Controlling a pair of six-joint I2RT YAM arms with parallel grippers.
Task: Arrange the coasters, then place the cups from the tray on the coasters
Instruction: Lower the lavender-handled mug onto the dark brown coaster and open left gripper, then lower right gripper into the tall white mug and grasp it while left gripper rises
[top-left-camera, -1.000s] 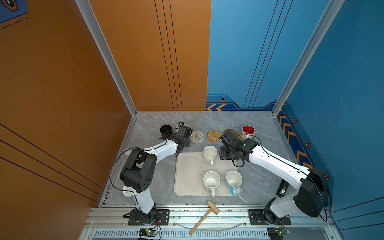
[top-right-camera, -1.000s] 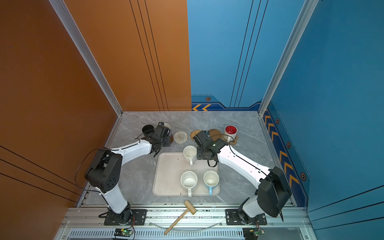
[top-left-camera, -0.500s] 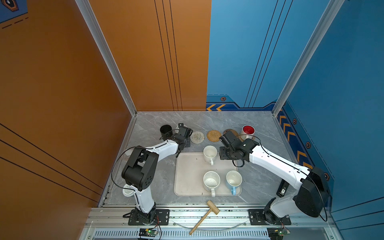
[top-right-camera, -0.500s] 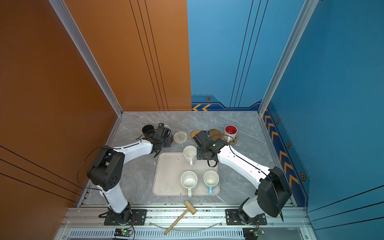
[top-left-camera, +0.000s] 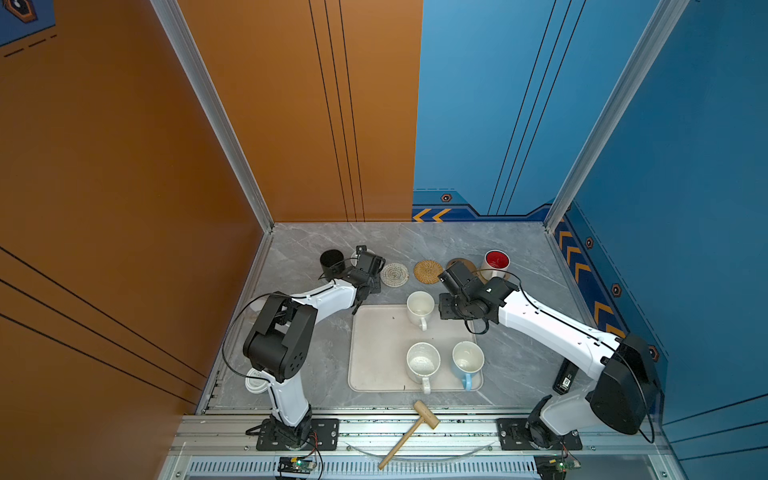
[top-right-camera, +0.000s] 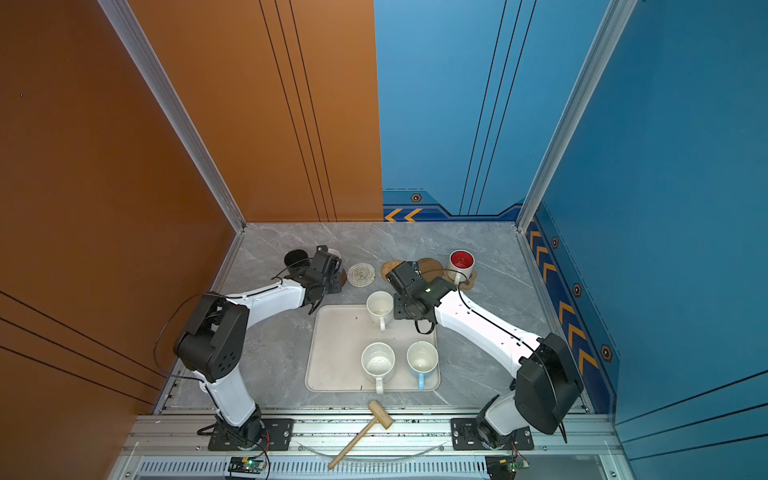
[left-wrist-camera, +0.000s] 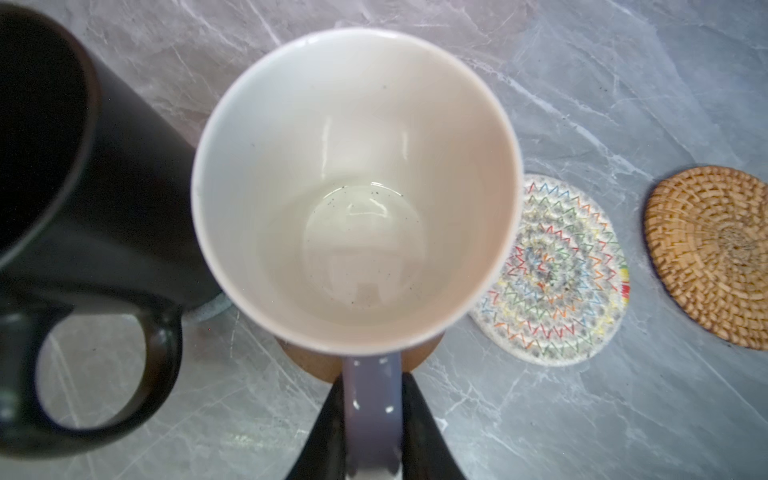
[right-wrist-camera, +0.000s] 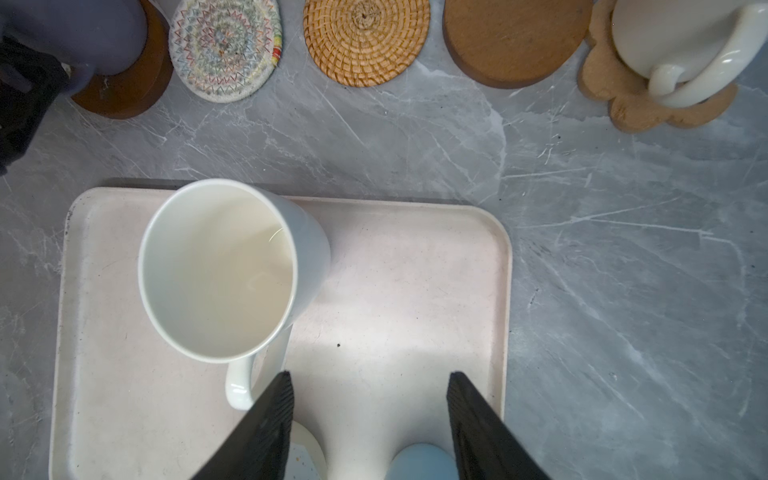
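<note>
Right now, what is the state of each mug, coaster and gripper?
Black mug: upright.
Lavender mug: upright, on brown coaster.
Red-inside mug: upright, on paw coaster.
Cream-white mug: upright, on tray.
Speckled mug: upright, on tray.
Blue mug: upright, on tray.
Woven coaster: bare.
Rattan coaster: bare.
Brown disc: bare.
Left gripper: shut on lavender mug.
Right gripper: open.

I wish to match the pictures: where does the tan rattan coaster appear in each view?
In a top view: the rattan coaster lies beyond the tray, in the coaster row.
In a top view: same place, partly hidden by the right arm.
Left wrist: the coaster lies beside the zigzag-stitched woven coaster, cut by the edge.
Right wrist: it lies between that woven coaster and a brown disc.
Shared landmark: the woven coaster, always its neighbour.
</note>
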